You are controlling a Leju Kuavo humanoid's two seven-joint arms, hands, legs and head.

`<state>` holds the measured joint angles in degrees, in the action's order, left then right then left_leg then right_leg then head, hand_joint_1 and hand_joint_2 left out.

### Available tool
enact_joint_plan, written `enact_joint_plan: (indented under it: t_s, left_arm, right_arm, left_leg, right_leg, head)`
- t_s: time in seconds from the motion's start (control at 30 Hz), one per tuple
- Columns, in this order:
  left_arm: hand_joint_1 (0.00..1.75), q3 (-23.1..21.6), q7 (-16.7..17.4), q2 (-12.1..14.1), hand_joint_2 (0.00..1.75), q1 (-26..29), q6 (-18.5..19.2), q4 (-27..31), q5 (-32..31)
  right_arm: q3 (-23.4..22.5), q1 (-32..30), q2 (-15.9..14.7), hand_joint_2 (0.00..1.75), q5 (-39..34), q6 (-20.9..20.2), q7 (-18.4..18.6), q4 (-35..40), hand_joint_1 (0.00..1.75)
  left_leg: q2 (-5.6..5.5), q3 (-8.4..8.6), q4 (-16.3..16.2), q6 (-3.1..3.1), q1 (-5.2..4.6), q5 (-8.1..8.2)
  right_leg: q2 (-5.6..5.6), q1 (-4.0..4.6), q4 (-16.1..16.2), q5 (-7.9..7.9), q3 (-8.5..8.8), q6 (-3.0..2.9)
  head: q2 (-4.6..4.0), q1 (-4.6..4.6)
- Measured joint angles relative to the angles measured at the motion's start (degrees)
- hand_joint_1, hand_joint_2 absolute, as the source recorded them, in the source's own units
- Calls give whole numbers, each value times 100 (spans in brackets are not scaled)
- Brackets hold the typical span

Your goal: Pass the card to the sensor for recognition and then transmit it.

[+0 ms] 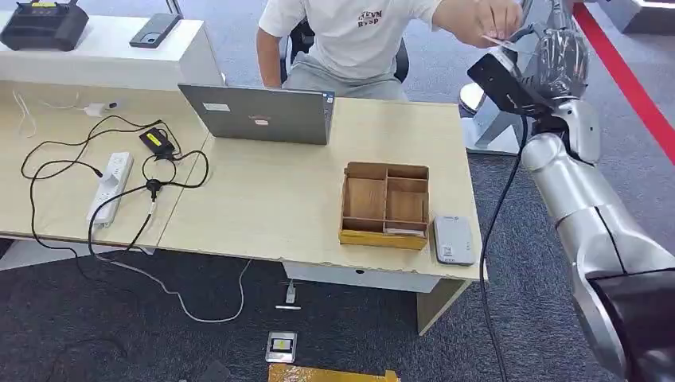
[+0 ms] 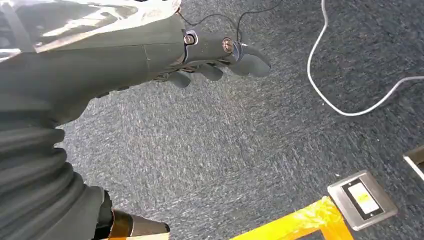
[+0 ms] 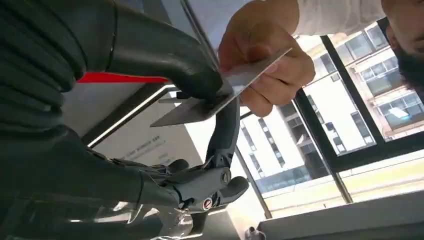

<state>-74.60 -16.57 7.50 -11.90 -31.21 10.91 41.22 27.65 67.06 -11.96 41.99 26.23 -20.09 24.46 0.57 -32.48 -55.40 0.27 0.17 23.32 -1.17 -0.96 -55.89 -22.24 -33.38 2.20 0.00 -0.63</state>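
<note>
Light wood bench (image 1: 263, 215) carrying, with places given from the open grey laptop (image 1: 259, 114) at its far edge: a wooden compartmented tray (image 1: 385, 204) nearer the front and toward the right end; a grey card sensor (image 1: 453, 239) just beside the tray's right side at the bench's front right corner; a white power strip (image 1: 111, 185) well to the left, with black cables (image 1: 95, 159) looped around it; a black adapter (image 1: 158, 142) just left of the laptop.
</note>
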Motion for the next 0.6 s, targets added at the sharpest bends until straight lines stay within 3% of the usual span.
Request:
enact_joint_plan:
  t_s: [0.6]
  left_arm:
    - [0, 0, -15, 0, 175, 39, -48, 0, 72]
  right_arm:
    - [107, -31, 2, 175, -177, -90, -44, -7, 175]
  left_leg:
    - [1, 2, 0, 0, 0, 0]
  right_leg:
    - [0, 0, 2, 0, -1, 0]
  head:
    - [0, -2]
